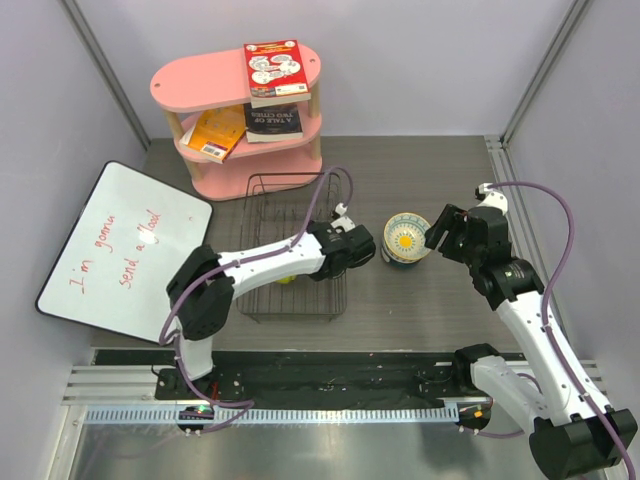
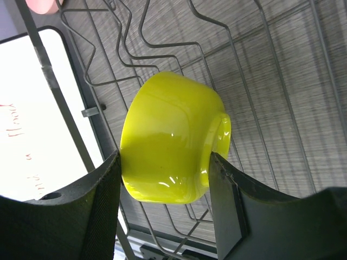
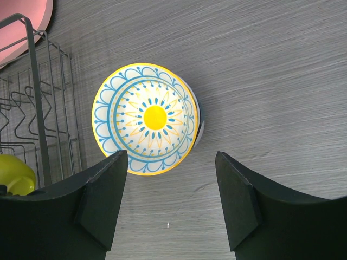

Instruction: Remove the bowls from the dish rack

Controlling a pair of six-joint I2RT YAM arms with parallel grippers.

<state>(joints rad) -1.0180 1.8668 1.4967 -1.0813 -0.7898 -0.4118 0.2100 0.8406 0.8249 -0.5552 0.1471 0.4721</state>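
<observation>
The yellow-green bowl (image 2: 168, 141) lies on its side over the wires of the black dish rack (image 2: 89, 112), and my left gripper (image 2: 165, 179) is shut on it, one finger at the rim and the other at the foot. From above, that bowl (image 1: 286, 279) shows only as a small spot under the left arm inside the dish rack (image 1: 290, 185). The teal-and-white bowl (image 3: 145, 119) stands upright on the table right of the rack, on top of another bowl. My right gripper (image 3: 171, 184) hangs open just right of it, holding nothing.
A whiteboard (image 1: 120, 250) with red writing lies left of the rack. A pink shelf (image 1: 240, 80) with books stands behind it. Grey walls close in on both sides. The right wrist view also catches the rack's corner post (image 3: 34, 81).
</observation>
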